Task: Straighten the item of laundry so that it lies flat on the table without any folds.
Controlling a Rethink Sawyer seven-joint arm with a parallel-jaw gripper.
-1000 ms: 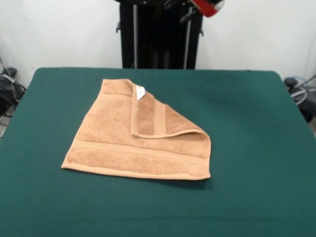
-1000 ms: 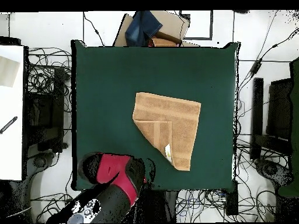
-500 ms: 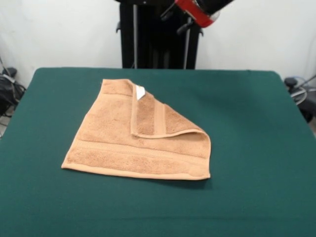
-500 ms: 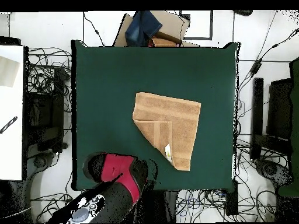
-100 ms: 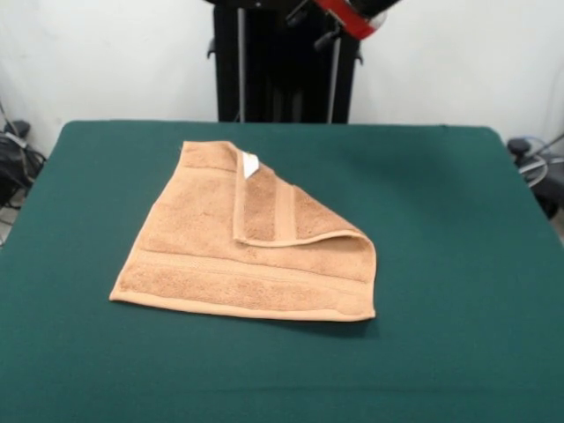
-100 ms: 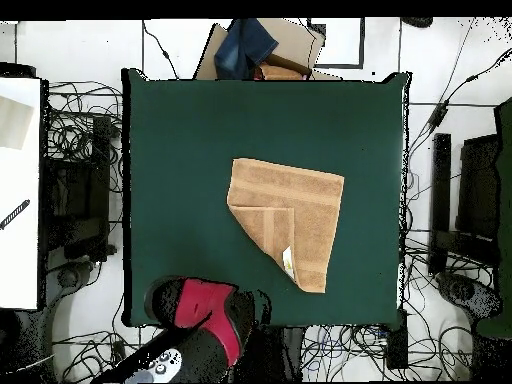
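Lying mid-frame on the green cloth table (image 5: 458, 220), the tan terry towel (image 5: 220, 256) is keeping one corner folded over, white tag (image 5: 250, 164) showing. The red arm (image 6: 200, 310) is hanging at lower left overhead. Its fingers are open.

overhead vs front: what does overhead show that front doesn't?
Only overhead: more of the arm's red and black body at the table's edge, cables on the floor around the table, and a blue and brown bundle past the opposite edge.

Only front: the black pedestal against a white wall and the raised edge of the towel's folded flap.

Both: the tan towel on the green table, one corner folded over, white tag showing. Both show the hand.
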